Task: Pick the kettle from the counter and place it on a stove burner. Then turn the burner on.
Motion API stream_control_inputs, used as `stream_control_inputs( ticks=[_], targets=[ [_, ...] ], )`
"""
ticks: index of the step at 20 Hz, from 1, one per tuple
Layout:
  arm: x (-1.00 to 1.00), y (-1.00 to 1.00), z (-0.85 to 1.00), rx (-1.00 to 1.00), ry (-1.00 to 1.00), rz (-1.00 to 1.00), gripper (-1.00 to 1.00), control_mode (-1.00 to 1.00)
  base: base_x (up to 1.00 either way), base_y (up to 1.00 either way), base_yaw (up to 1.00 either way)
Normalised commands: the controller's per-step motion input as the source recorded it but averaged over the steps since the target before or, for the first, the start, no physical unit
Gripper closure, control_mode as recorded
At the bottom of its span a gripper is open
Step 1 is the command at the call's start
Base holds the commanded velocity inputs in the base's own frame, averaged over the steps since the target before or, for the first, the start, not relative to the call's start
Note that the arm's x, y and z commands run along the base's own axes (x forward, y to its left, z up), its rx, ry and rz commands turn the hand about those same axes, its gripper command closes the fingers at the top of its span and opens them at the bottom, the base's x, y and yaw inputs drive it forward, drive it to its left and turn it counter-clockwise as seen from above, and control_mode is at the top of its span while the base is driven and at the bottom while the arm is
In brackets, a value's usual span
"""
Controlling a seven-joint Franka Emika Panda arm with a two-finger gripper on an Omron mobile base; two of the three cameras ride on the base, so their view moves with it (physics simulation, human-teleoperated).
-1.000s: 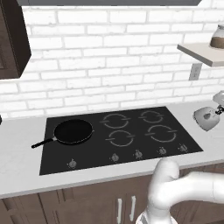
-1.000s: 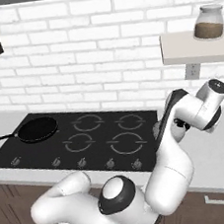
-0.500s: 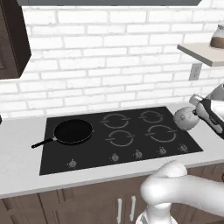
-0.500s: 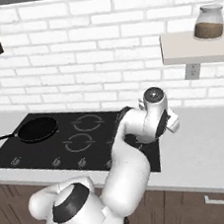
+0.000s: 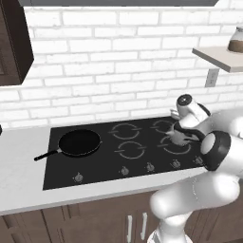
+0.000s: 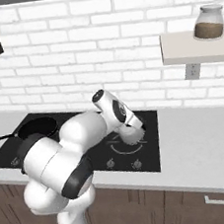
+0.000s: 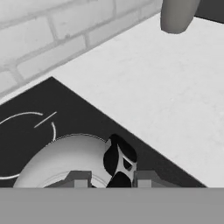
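The small white dome-shaped kettle (image 5: pixel 176 138) (image 6: pixel 132 134) sits low over the front right stove burner (image 5: pixel 179 148) of the black glass cooktop (image 5: pixel 104 163). My gripper (image 5: pixel 182 132) (image 6: pixel 129 128) is shut on it from above. In the hand view the gripper (image 7: pixel 111 178) clamps the dark top handle (image 7: pixel 118 159), with the pale kettle body (image 7: pixel 61 162) below to the left. A grey burner ring (image 7: pixel 26 117) shows past the kettle. I cannot tell whether the kettle touches the glass. The light counter (image 6: pixel 201 137) (image 7: pixel 144 83) lies to the right of the cooktop.
A black frying pan (image 5: pixel 79 142) (image 6: pixel 37 127) rests on the cooktop's left side, handle pointing left. Control knobs (image 5: pixel 124 171) line the cooktop's front edge. A brown glass jar (image 6: pixel 208 22) stands on the wall shelf (image 6: pixel 196 49). The brick wall is close behind.
The arm has swung left with the kettle, carrying it from the counter right of the cooktop to the front right burner, and lower.
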Motion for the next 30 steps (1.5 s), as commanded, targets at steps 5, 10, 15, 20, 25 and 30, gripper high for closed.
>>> stream_control_inputs(
  ticks=[5,10,15,20,25,30],
  targets=[
    [0.20,0.01,-0.12,0.00,0.01,0.00,1.00,-1.00,0.00,0.00,0.00],
    [0.46,-0.11,-0.18,0.19,0.04,-0.01,1.00,-1.00,0.00,0.00,0.00],
    [0.26,-0.01,-0.03,0.19,0.12,-0.01,1.00,-1.00,0.00,0.00,0.00],
    [0.00,-0.01,-0.43,0.02,0.15,0.00,1.00,-1.00,0.00,0.00,0.00],
    [0.01,-0.04,-0.36,0.01,0.07,0.00,1.00,-1.00,0.00,0.00,0.00],
    [0.03,0.00,-0.06,0.01,0.00,0.00,-1.00,-1.00,0.00,0.00,0.00]
  ],
)
